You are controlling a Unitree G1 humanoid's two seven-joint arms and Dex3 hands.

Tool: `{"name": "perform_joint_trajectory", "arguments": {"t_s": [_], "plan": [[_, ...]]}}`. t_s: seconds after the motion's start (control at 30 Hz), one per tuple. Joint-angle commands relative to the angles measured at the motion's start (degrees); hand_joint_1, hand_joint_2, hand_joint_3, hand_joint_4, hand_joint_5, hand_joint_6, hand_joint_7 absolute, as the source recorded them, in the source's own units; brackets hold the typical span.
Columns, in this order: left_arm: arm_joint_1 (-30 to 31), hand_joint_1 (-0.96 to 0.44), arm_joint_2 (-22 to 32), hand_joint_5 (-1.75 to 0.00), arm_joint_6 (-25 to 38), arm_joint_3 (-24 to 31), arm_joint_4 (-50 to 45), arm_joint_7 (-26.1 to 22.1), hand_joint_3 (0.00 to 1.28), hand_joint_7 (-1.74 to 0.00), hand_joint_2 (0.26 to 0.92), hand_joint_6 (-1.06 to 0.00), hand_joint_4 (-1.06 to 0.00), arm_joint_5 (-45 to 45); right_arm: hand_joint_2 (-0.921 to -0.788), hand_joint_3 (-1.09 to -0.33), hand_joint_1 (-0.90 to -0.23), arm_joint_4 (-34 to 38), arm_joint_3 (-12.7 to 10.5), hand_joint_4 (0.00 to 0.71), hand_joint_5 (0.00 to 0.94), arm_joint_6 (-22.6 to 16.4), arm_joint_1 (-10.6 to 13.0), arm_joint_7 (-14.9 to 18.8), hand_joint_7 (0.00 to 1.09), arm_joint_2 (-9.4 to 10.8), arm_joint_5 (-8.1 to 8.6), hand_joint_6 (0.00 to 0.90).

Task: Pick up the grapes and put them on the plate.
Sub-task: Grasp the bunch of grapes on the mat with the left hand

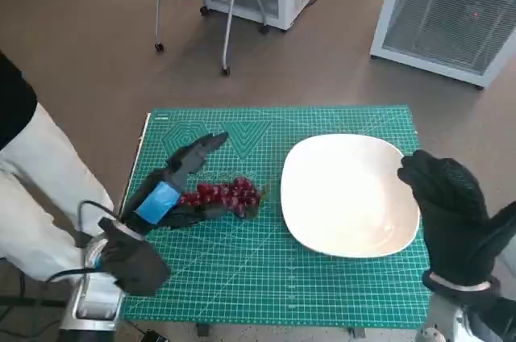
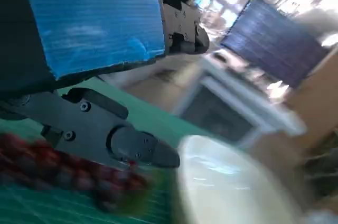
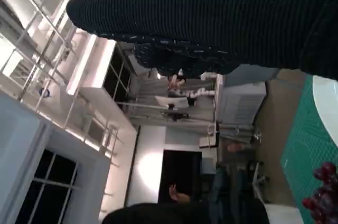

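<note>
Grapes [image 1: 223,195]: lying on green surface [image 1: 242,277] toward its left edge, beside plate [image 1: 347,193]. Left hand [image 1: 173,185] spread over them, not yet gripping; best closed around the bunch's middle. Right hand [image 1: 447,205]: empty, fingers loosely curled.

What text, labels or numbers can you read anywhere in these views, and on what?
None can be read.
Green cutting mat: a small pale mark at its far left corner and fine ruler marks along the edges, too small to read.
Blue tape on the left hand: no writing.
White plate: no writing.
</note>
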Motion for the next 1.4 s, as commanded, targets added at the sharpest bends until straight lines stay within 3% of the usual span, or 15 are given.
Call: {"name": "perform_joint_trajectory", "arguments": {"t_s": [0.03, 0.4, 0.67, 1.4], "plan": [[-0.08, -0.39, 0.61, 0.00, 6.97, -3.74, -2.41, 0.12, 0.00, -0.04, 0.767, -0.25, -0.13, 6.02, -0.921, -0.528, -0.382, 0.95, -0.18, 0.430, 0.576, 0.07, 1.02, -0.13, 0.91, -0.03, -0.68, 0.228], [-3.54, -0.38, 0.13, 0.00, 19.39, -10.70, -0.82, -1.83, 0.00, -0.01, 0.752, -0.27, -0.09, 13.26, -0.921, -0.536, -0.378, 0.81, -0.29, 0.427, 0.579, -0.04, 1.27, -0.07, 0.91, -0.14, -0.73, 0.225], [-7.97, -0.39, -0.89, 0.00, 24.70, -15.29, 4.61, -2.71, 0.00, -0.01, 0.752, -0.27, -0.08, 15.45, -0.921, -0.537, -0.377, 0.79, -0.43, 0.426, 0.581, 0.20, 1.26, 0.00, 0.90, -0.34, -0.51, 0.225], [-20.81, -0.36, -5.51, 0.00, 27.76, -22.68, 29.61, 0.89, 0.00, 0.00, 0.762, -0.25, -0.06, 14.98, -0.921, -0.536, -0.380, 0.74, -0.64, 0.426, 0.579, 0.46, 1.36, -0.10, 0.90, -0.41, -0.28, 0.229]]}}
